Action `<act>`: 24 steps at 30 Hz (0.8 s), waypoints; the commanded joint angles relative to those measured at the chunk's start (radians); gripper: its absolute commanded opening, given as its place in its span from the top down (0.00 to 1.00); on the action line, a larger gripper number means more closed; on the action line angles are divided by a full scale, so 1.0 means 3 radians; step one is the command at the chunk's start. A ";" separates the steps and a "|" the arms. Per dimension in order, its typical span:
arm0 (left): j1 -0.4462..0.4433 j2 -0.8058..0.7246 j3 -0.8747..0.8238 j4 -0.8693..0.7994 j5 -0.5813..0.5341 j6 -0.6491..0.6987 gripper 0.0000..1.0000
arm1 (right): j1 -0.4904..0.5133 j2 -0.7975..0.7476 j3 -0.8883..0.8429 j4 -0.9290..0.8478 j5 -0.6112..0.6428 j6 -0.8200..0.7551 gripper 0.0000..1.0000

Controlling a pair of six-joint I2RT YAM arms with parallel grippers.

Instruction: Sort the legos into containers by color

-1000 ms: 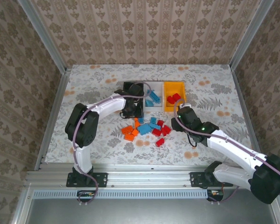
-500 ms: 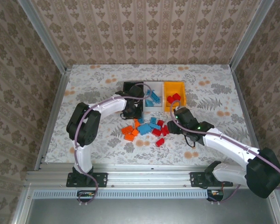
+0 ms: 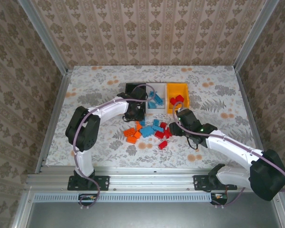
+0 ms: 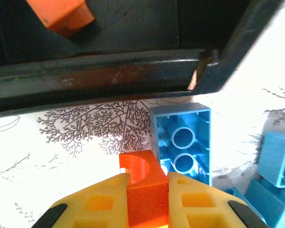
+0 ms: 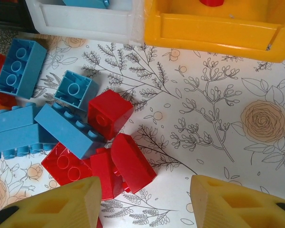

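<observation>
Orange brick (image 4: 140,170) pinched in left gripper (image 4: 147,194) near black bin (image 4: 109,71).

The left arm (image 3: 106,107) hides much of the black bin (image 3: 131,87). Its orange brick (image 4: 61,14) is cropped above, the fingers (image 4: 99,206) and held brick (image 4: 146,187) below.

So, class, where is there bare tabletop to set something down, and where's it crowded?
Free: the floral tabletop left of the black plastic bin and right of the yellow plastic bin. Crowded: the plastic bricks before them.
</observation>
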 commanded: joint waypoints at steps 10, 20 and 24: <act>0.0366 -0.0031 0.0968 -0.0557 -0.0221 0.0420 0.85 | 0.0002 0.0249 0.0007 0.0266 -0.0032 0.0127 0.45; 0.0657 0.1185 0.2569 -0.1143 -0.0005 0.0674 0.76 | 0.0008 0.0822 0.0109 0.0398 -0.0220 0.0174 0.38; 0.0694 0.1338 0.2755 -0.1204 0.0080 0.0652 0.65 | 0.0008 0.0900 0.0073 0.0421 -0.0135 0.0208 0.46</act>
